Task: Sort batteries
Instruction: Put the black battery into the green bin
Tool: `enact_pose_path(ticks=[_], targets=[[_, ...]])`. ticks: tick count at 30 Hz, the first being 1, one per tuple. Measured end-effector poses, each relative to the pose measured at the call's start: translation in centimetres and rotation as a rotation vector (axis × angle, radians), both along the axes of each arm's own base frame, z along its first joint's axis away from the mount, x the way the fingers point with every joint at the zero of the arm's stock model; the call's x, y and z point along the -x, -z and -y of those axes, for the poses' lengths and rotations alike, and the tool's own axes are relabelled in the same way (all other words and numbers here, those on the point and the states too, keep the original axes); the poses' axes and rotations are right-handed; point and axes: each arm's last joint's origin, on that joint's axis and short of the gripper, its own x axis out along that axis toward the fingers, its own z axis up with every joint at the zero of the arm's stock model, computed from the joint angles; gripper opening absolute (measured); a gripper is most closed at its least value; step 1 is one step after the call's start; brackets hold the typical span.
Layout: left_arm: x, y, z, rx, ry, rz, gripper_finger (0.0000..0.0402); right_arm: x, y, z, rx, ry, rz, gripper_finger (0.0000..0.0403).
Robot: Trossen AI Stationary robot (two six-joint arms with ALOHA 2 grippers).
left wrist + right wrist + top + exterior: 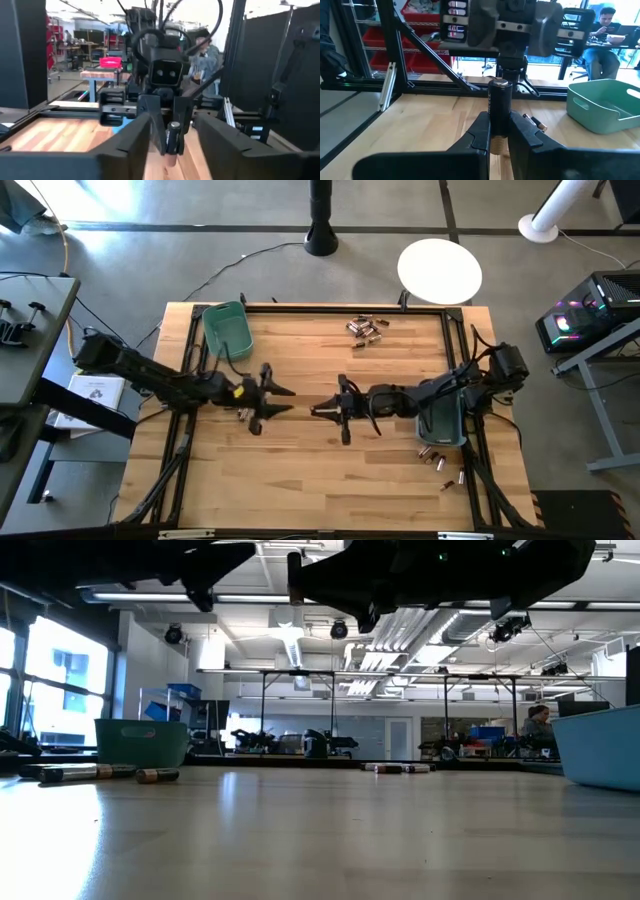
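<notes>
the wooden bench [300,470] carries a green bin [227,327] near its far left corner and a blue-grey bin [442,418] by its right edge, under the right arm. both arms reach toward the middle of the bench and face each other, tips near but apart. the right gripper [322,409] has its jaws clenched on a battery [499,115], a dark cell with a copper-brown end, standing upright between its fingers [479,131]; the same cell shows in the left wrist view, hanging from the right arm's tip above the wood. the left gripper [284,400] has its jaws released and spread, with nothing between them. a loose cluster of batteries [365,330] lies near the far edge of the bench, right of centre. a few more batteries [438,460] are scattered on the near right side, just in front of the blue-grey bin. two batteries [535,122] lie on the wood beside the green bin in the right wrist view
</notes>
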Motion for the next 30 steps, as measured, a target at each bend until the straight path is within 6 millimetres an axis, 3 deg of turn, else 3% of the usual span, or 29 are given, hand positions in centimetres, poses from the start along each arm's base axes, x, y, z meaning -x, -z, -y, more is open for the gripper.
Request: enact_pose_path(ticks=[7,16,22,30], targets=[[-3.1,0.4,0.7,-0.016,0.021,-0.055,0.0238,0.0,0.0,-0.1,0.003,-0.002,0.005,0.0021],[-4.6,1.6,1.0,-0.026,0.024,-0.113,0.0243,0.0,-0.1,-0.1,0.018,-0.002,0.009,0.0021],[-5.6,1.6,1.2,-0.009,0.010,-0.122,0.0219,0.0,-0.1,0.0,0.026,0.011,0.008,0.0021],[-5.9,1.7,1.2,-0.012,0.008,-0.144,0.0141,0.0,0.0,0.0,0.027,0.012,0.002,0.0021]])
